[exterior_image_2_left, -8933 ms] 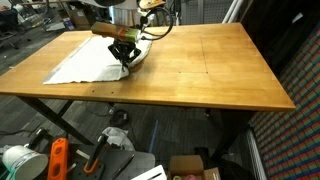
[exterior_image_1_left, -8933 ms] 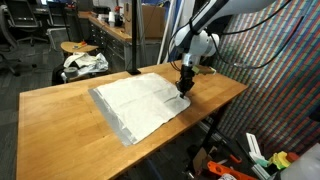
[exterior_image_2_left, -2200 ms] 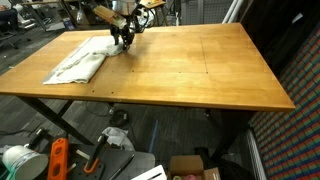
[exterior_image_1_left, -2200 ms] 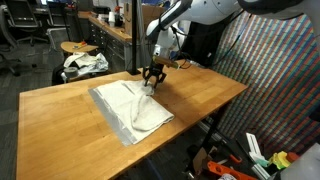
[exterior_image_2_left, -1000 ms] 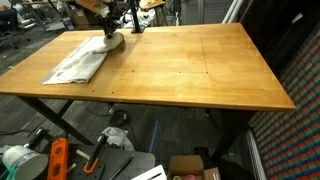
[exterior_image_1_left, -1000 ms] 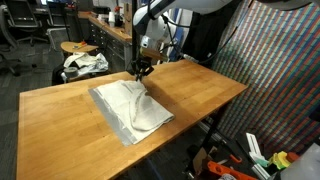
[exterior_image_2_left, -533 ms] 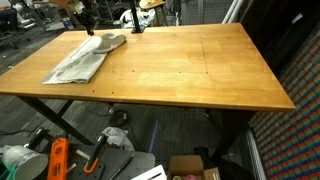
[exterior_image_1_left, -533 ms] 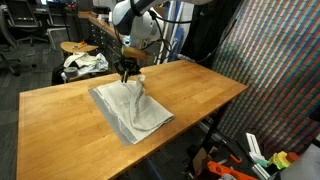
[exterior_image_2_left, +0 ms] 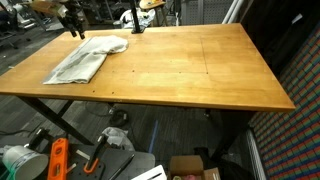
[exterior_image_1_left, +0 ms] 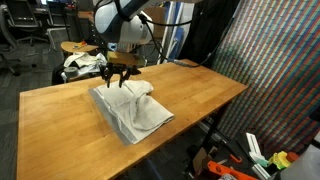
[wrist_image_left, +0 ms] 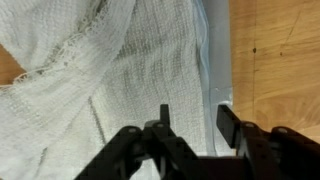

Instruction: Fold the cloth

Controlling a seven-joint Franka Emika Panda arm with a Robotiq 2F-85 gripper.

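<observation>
Fingers [wrist_image_left: 132, 150] of the gripper [wrist_image_left: 192, 130] fill the lower edge of the wrist view, black and spread apart, with nothing caught between them; directly under them lies the white, loosely woven cloth [wrist_image_left: 120, 70], one layer with a frayed edge thrown slantwise over another; bare wood of the table [wrist_image_left: 275, 50] shows along the right of that view. In an exterior view the wooden table [exterior_image_1_left: 60, 125] runs across the foreground; the cloth [exterior_image_1_left: 130, 110] lies on it toward the far edge, its near part flat and reaching almost to the near edge, its far part doubled back into a soft rumpled hump; the gripper [exterior_image_1_left: 115, 82] hangs over the cloth's far corner, pointing straight down, close above the fabric, though whether it touches cannot be told; the white arm [exterior_image_1_left: 118, 25] rises from the wrist, bulges at a thick joint and bends away toward the upper right. In an exterior view from the opposite side the cloth [exterior_image_2_left: 88, 58] lies near the far left corner of the table [exterior_image_2_left: 200, 70] and the gripper [exterior_image_2_left: 72, 27] stands just beyond it. Behind the table sits a pale crumpled bundle [exterior_image_1_left: 83, 63]; a multicoloured patterned wall [exterior_image_1_left: 270, 70] closes the right side.
</observation>
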